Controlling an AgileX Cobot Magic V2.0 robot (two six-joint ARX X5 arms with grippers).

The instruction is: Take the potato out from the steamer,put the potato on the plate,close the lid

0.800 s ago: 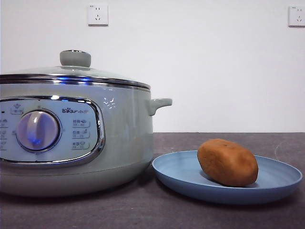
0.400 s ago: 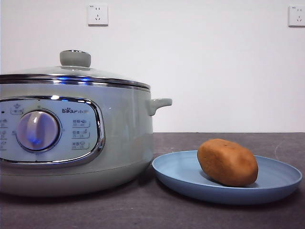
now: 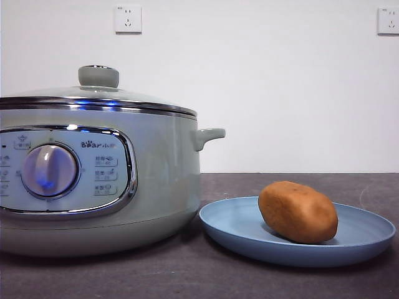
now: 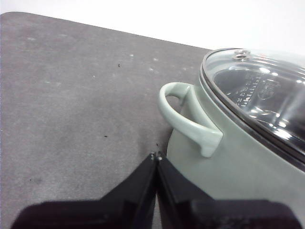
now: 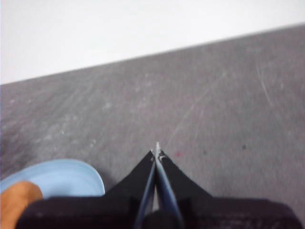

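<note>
1. Both grippers are empty with jaws pressed together: the left gripper (image 4: 156, 156) hangs over the dark grey table (image 4: 71, 95) just beside the steamer's side handle (image 4: 188, 119), and the right gripper (image 5: 157, 151) hangs over bare table near the plate's edge, neither touching anything

2. At the centre of the task, the oval orange-brown potato (image 3: 298, 212) lies on its side on the wide, shallow, matte light-blue plate (image 3: 237, 233), toward the plate's right half, apart from the pot

3. It looks firm and fairly light, with smooth skin that could slip and a rounded body that could roll; if it had to be taken up again, a grip across its narrow middle would hold best

4. Beside the plate stands the large round pale grey-green steamer (image 3: 162, 180) marked "Bear", its rim nearly meeting the plate's edge

5. On it sits the domed glass lid (image 4: 267, 90) with steel rim and pale grey-green knob (image 3: 98, 76), seated level all round; glass is heavy and fragile, so the knob is the place to hold it

6. Judged from this, all three steps look done
</note>
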